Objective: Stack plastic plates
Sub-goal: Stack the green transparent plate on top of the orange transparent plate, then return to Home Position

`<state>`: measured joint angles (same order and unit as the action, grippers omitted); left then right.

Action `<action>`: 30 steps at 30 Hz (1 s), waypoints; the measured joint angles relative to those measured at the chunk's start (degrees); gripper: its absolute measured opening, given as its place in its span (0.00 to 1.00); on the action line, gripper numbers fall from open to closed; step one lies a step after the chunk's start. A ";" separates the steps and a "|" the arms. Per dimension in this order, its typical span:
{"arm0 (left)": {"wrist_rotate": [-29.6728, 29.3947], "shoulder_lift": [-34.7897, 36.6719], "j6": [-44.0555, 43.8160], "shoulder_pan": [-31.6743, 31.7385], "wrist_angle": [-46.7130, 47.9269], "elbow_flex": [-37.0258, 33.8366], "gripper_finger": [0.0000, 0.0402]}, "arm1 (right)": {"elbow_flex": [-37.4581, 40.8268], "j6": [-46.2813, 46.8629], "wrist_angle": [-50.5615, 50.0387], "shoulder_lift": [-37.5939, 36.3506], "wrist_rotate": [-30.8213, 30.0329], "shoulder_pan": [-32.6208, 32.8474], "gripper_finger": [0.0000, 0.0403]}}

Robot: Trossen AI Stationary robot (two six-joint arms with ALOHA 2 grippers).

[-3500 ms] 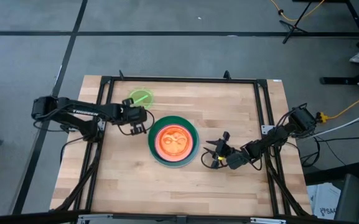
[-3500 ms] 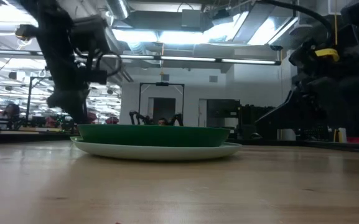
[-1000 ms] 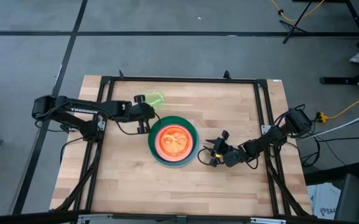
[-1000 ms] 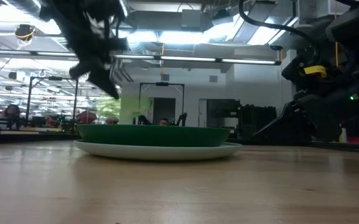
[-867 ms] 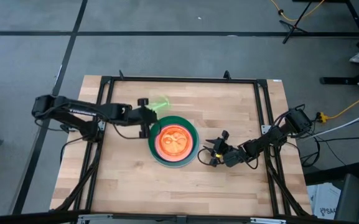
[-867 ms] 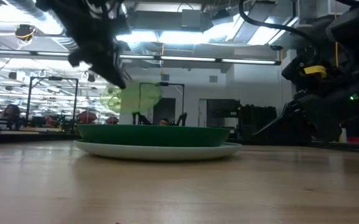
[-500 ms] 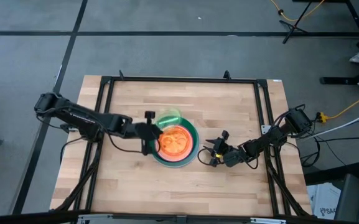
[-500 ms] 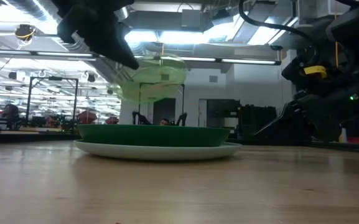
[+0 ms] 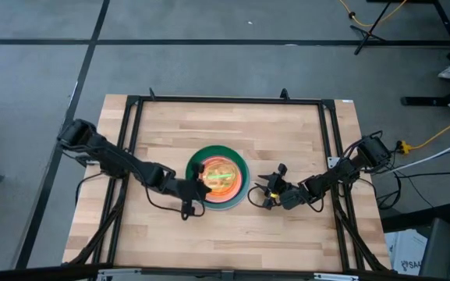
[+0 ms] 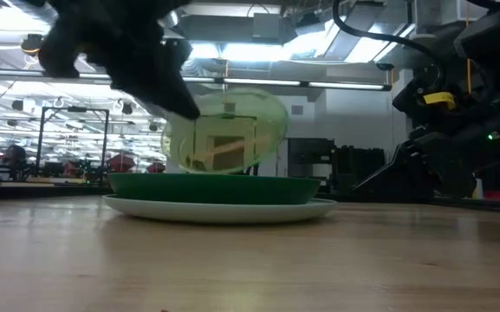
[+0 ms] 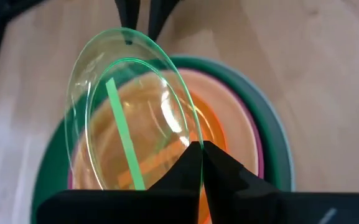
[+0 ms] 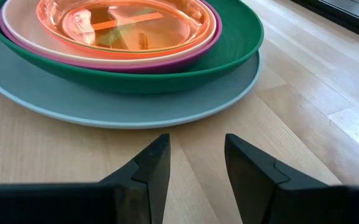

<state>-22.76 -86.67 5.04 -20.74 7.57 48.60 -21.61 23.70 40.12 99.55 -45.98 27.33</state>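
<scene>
A stack of plastic plates (image 9: pixel 241 161) stands mid-table: a large light blue plate (image 12: pixel 104 106) at the bottom, then a dark green one (image 12: pixel 235 43), a magenta one (image 12: pixel 211 34) and an orange one (image 12: pixel 123 22) on top. My left gripper (image 9: pixel 194 190), at the stack's near-left side, is shut on a small neon green translucent plate (image 11: pixel 129 106) that stands tilted over the stack (image 10: pixel 225 130). My right gripper (image 9: pixel 267 193) rests open, low on the table just right of the stack, its fingers (image 12: pixel 148 168) pointing at it with nothing between them. My left gripper pinches the neon green plate's rim (image 11: pixel 190 138) between its two shut fingers, coming level-to-slanting from the stack's near-left side. The plate stands steeply tilted over the orange plate. Whether its lower edge (image 10: pixel 219 171) touches the stack, I cannot tell.
Black frame rails (image 9: pixel 225 100) run along the wooden table's far edge and both sides. Bare wood (image 9: pixel 232 234) lies in front of the stack and behind it. Cables hang off the table's right side (image 9: pixel 435 140).
My left gripper has swung from the stack's far-left side toward the table's near edge and slightly right, having closed on the neon green plate. The plate has come from beside the stack to over it and has tipped up steeply. My right gripper has kept still.
</scene>
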 joint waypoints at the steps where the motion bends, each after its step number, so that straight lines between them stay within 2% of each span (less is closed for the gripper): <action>1: -0.05 -0.78 -0.37 0.03 -0.04 0.00 0.01 | 0.00 0.00 0.00 0.00 0.00 0.00 0.36; 8: -1.48 -5.85 1.31 0.07 0.30 0.00 0.06 | 0.00 0.02 0.02 0.00 -0.03 0.00 0.36; 11: -3.15 -6.43 1.13 0.09 0.36 0.00 0.11 | 0.00 0.02 0.02 0.00 -0.02 0.00 0.36; 15: -2.03 -5.26 -2.31 -0.15 3.72 1.09 0.20 | 0.00 0.00 0.02 0.00 -0.02 0.00 0.36; 18: 1.45 -2.95 -7.99 -0.80 12.28 4.92 0.25 | 0.00 0.00 0.02 0.00 0.15 0.00 0.36; 21: 8.19 -0.75 -13.22 -0.98 21.87 7.94 0.28 | 0.00 0.01 0.07 0.00 0.88 0.00 0.36; 23: 11.02 1.09 -15.42 -1.25 24.50 8.20 0.28 | 0.00 0.00 0.19 0.00 1.48 0.00 0.36; 27: 7.94 8.03 -11.92 -2.10 19.94 4.25 0.28 | -0.90 -0.91 0.42 0.00 3.16 -0.04 0.36; 30: 5.82 14.31 -6.92 0.76 12.86 -1.90 0.28 | -1.79 -3.05 0.28 -0.24 3.61 0.02 0.36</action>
<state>-16.95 -72.37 -1.88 -19.98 20.43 46.70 -23.39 20.66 40.40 99.31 -42.36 27.35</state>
